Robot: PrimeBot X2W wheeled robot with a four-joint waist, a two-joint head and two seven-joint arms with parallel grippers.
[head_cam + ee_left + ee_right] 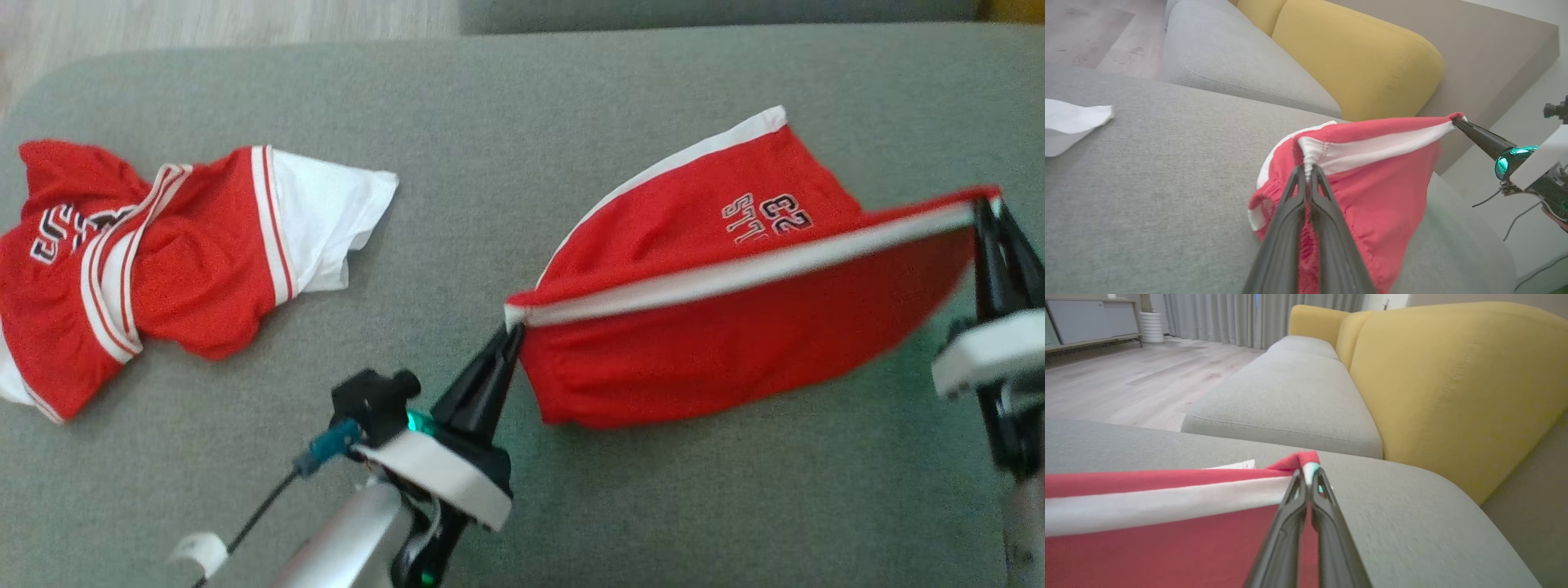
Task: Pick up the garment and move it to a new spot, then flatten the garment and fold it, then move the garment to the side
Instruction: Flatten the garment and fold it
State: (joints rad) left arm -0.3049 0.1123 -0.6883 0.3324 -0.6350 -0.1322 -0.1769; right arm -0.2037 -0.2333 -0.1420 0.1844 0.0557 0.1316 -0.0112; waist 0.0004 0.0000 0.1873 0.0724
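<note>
Shorts [718, 359] hang stretched between our left gripper [513, 329] and right gripper [984, 206], both clamped on the white band [735, 275]; mid-carry, we should next lower them flat.

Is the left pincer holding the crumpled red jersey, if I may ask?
No, the left pincer grips the white band of the red shorts, while the jersey lies apart on the cushion.
</note>
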